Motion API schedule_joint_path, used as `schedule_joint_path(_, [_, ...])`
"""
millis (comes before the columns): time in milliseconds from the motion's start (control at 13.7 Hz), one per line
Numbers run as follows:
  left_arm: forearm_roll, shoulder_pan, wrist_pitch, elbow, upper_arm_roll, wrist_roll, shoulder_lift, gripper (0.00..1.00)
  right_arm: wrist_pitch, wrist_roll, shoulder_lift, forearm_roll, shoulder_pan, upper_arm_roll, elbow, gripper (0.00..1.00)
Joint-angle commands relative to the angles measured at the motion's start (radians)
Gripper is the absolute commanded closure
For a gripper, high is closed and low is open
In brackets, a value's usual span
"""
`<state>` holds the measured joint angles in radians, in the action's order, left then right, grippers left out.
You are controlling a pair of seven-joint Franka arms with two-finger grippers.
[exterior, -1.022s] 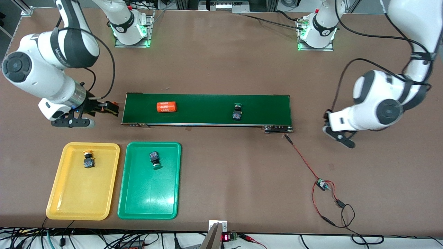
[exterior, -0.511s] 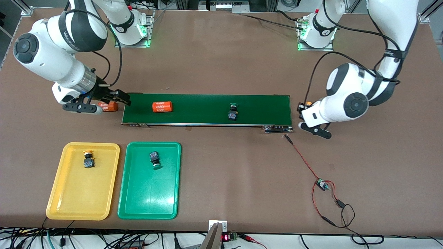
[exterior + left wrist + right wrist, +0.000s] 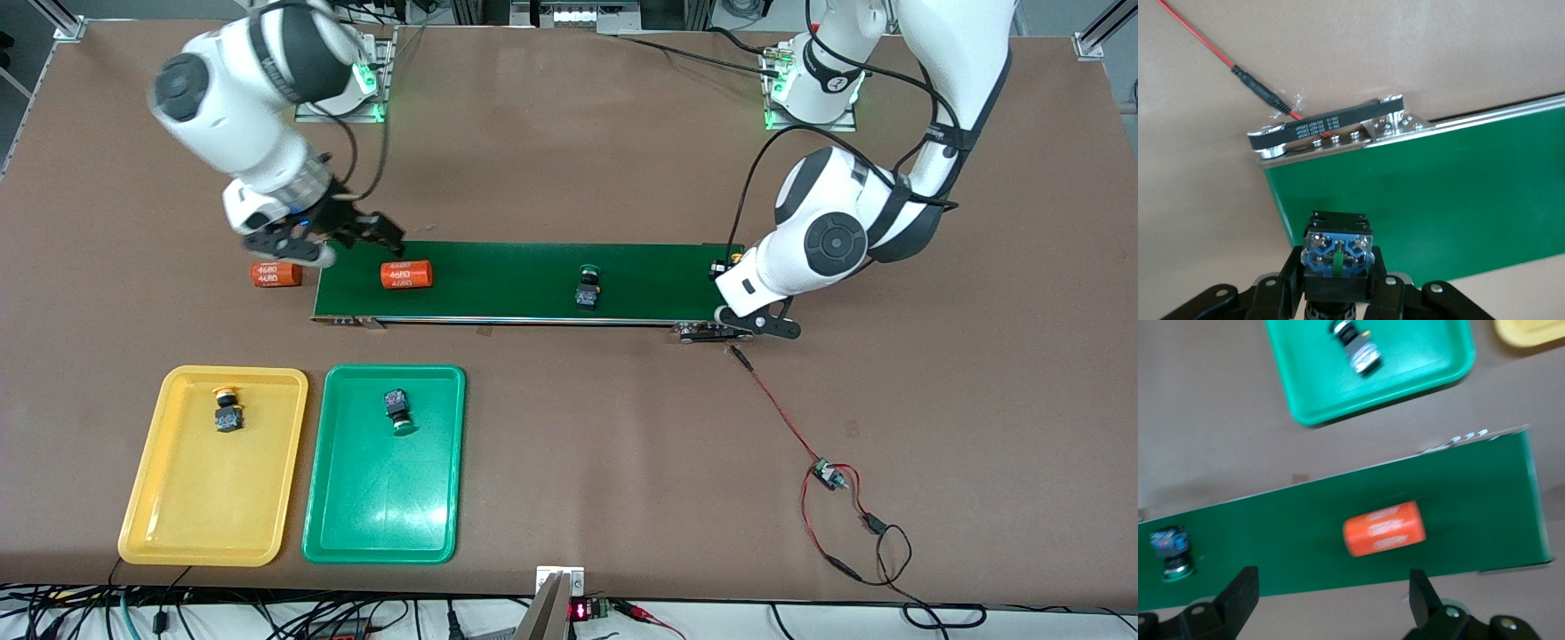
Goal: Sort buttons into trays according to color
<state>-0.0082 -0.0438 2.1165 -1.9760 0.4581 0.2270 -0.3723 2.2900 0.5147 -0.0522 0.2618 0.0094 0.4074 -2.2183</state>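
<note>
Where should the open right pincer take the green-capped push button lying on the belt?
Grip the green-capped button's blocky black-and-blue body from above, jaws across its flat sides. It lies on its side on the dark-green conveyor belt, and the round cap gives poorer hold.

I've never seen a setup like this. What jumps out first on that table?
A long dark-green conveyor belt crosses the middle, carrying an orange cylinder and a green-capped button. The right gripper hangs open over the cylinder; the left gripper holds another button over the belt's other end. Nearer the camera lie a yellow tray and green tray.
</note>
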Motion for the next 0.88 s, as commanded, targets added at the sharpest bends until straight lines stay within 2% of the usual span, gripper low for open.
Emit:
schedule_joint_path(0, [-0.019, 0.007, 0.071, -0.046, -0.015, 0.021, 0.013, 1.00, 0.023, 0.015, -0.029, 0.000, -0.002, 0.025, -0.044, 0.00])
schedule_joint_path(73, [-0.019, 0.009, 0.089, -0.059, -0.015, 0.031, 0.013, 1.00, 0.019, 0.012, -0.029, -0.006, 0.000, 0.025, -0.046, 0.00])
schedule_joint_path(292, [-0.019, 0.030, 0.152, -0.084, -0.015, 0.078, 0.013, 1.00, 0.005, 0.013, -0.018, -0.160, 0.023, 0.027, -0.047, 0.00])
schedule_joint_path(438, [-0.019, 0.033, 0.161, -0.087, -0.016, 0.091, 0.010, 1.00, -0.020, 0.008, -0.012, -0.231, 0.023, 0.027, -0.047, 0.00])
schedule_joint_path(803, [-0.019, 0.044, 0.232, -0.121, -0.016, 0.095, -0.008, 0.97, -0.023, 0.022, 0.003, -0.251, 0.035, 0.039, -0.043, 0.00])
